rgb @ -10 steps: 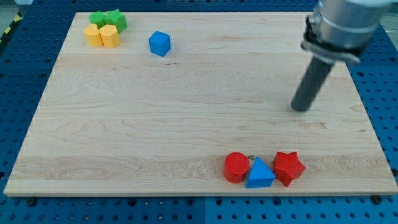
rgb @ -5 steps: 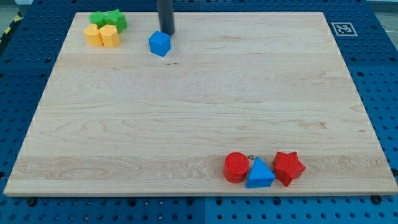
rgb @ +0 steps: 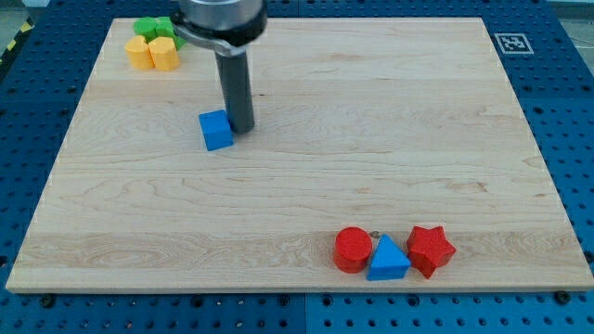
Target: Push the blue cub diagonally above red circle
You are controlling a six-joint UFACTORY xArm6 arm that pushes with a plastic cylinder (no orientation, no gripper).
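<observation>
The blue cube (rgb: 216, 130) sits on the wooden board (rgb: 297, 204), left of centre in the upper half. My tip (rgb: 240, 127) stands right against the cube's right side, the dark rod rising above it. The red circle (rgb: 353, 250) lies near the view's bottom, right of centre, far below and to the right of the cube. A blue triangle (rgb: 387, 259) touches the red circle on its right, and a red star (rgb: 430, 250) sits beside the triangle.
Two yellow blocks (rgb: 153, 53) and green blocks (rgb: 151, 28) cluster at the board's top left corner, partly hidden by the arm. A marker tag (rgb: 511, 43) sits off the board's top right corner.
The rod swung from the view's right to the blue cube, then pushed it down and slightly left, from near the top edge to the upper middle of the board.
</observation>
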